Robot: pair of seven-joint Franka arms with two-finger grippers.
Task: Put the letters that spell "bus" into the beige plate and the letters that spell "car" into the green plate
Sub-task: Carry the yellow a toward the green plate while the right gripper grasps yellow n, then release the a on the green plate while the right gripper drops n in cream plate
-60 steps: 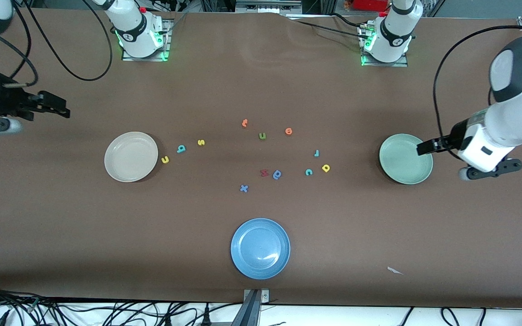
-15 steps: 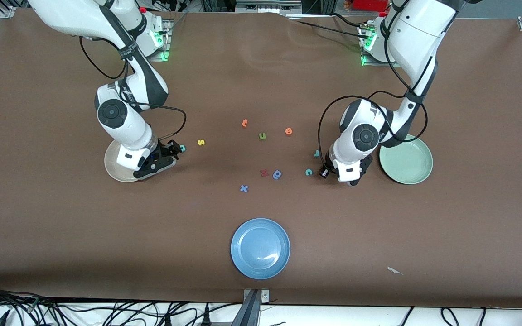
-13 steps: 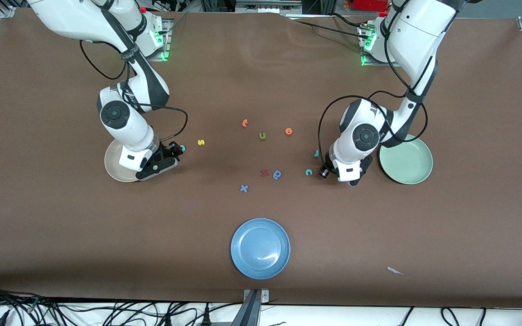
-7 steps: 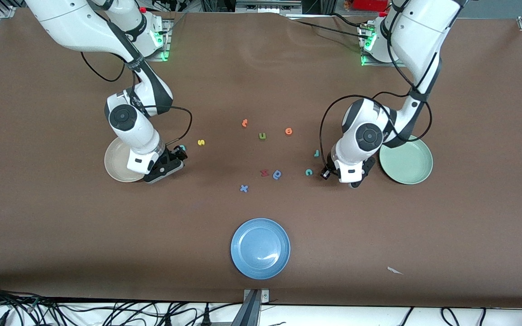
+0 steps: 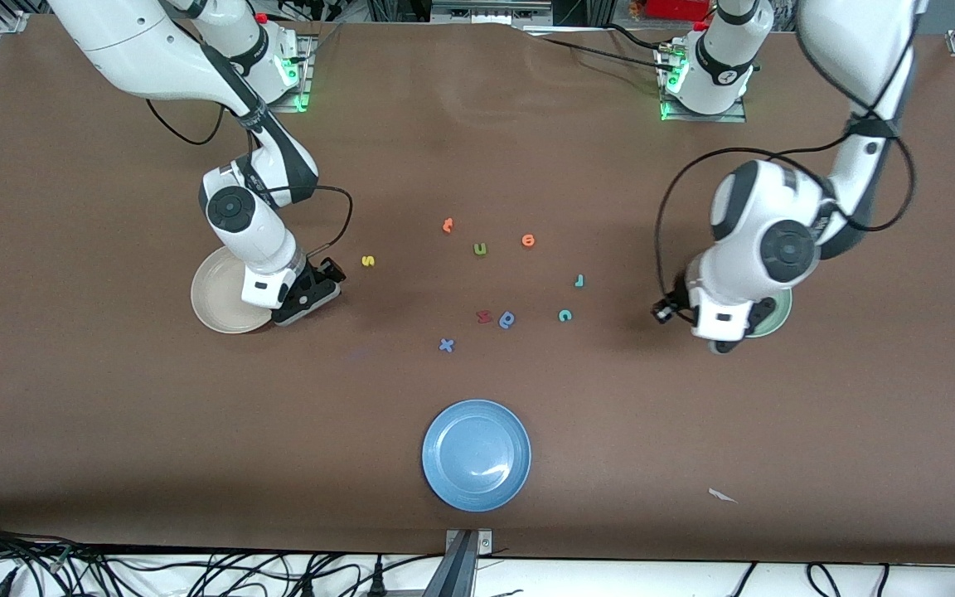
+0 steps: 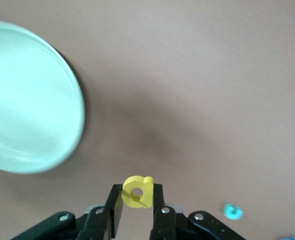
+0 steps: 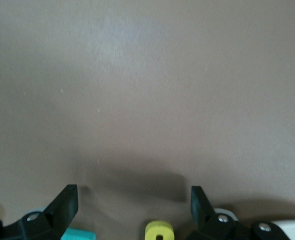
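Yellow foam, the letter a (image 6: 136, 193), sits pinched between the two fingers of the left pincer (image 6: 137, 189), which is closed on it and holds it in the air. In the left wrist view the letter stands at the bottom centre of the frame, over bare brown surface (image 5: 693, 464), just beside the rim of the green plate (image 6: 27, 100). In the front view most of that plate is covered by the left arm.

The right pincer (image 7: 132, 200) is spread wide and low over the surface, at mid-height in the front view, just beside the beige plate (image 5: 212, 300). At the bottom edge of the right wrist view the yellow u (image 7: 159, 231) lies between its open fingers, and the teal b (image 7: 80, 234) lies close by one finger. Neither letter is gripped.

The yellow s (image 5: 368, 261) lies on the surface near the right pincer, toward the centre of the front view. The light-blue r (image 5: 579, 280) and the teal c (image 5: 564, 315) lie in the middle of the frame on the left arm's side, the c nearer the camera.

Between them lie an orange t (image 5: 448, 225), a green u (image 5: 480, 249), an orange o (image 5: 528, 240), a red letter (image 5: 483, 316), a dark blue rounded letter (image 5: 507, 319) and a blue x (image 5: 446, 345). A blue plate (image 5: 444, 489) sits at the bottom centre of the frame.
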